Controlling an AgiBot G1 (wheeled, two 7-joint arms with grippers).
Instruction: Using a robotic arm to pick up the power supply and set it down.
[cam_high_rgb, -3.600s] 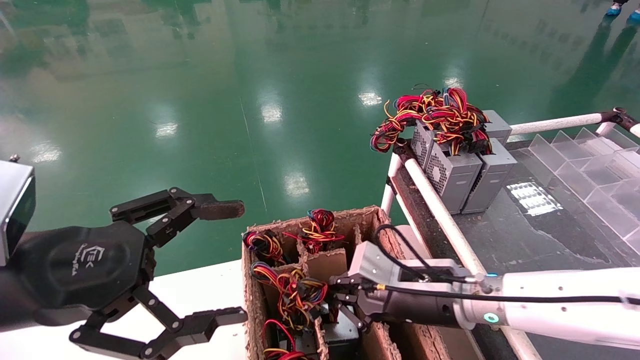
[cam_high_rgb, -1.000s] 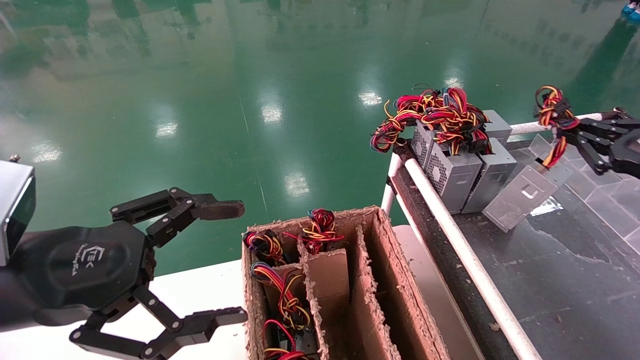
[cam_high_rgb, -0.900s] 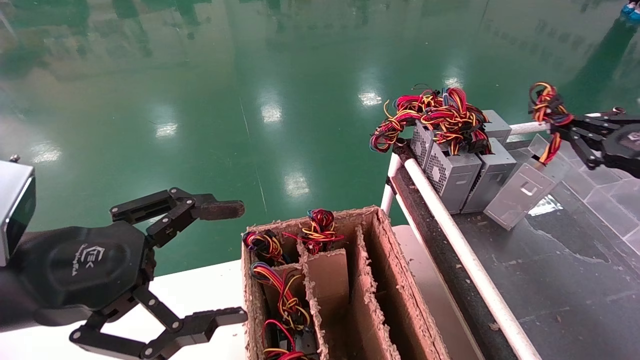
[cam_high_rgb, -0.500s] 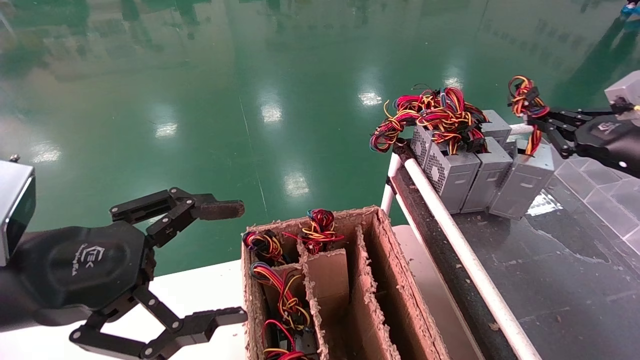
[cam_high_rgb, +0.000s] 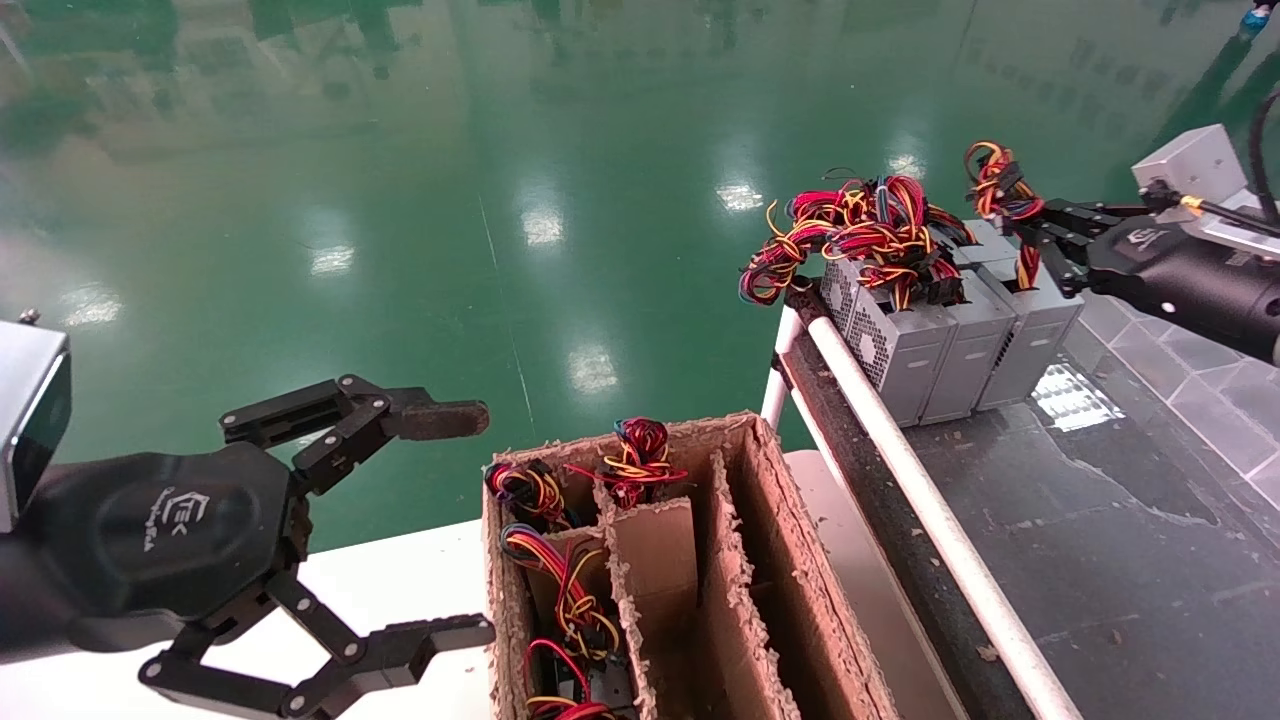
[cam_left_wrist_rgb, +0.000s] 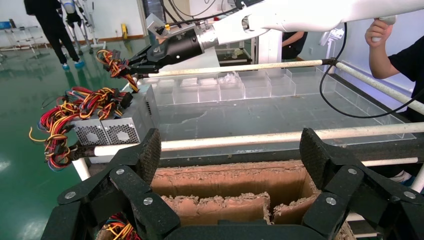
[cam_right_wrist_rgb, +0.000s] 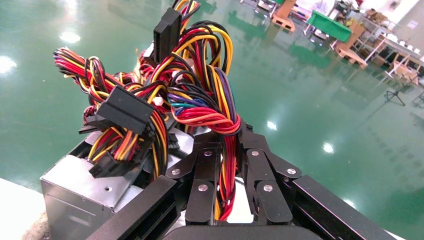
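The right hand grips the red-yellow wire bundle of the small grey metal power supply; it should open only once the box stands flat on the dark worktop. The left hand hangs open.

Dark work surface, white tube rail along its edge. Three grey power supplies stand side by side at the far corner, touching. Clear divider trays farther back.
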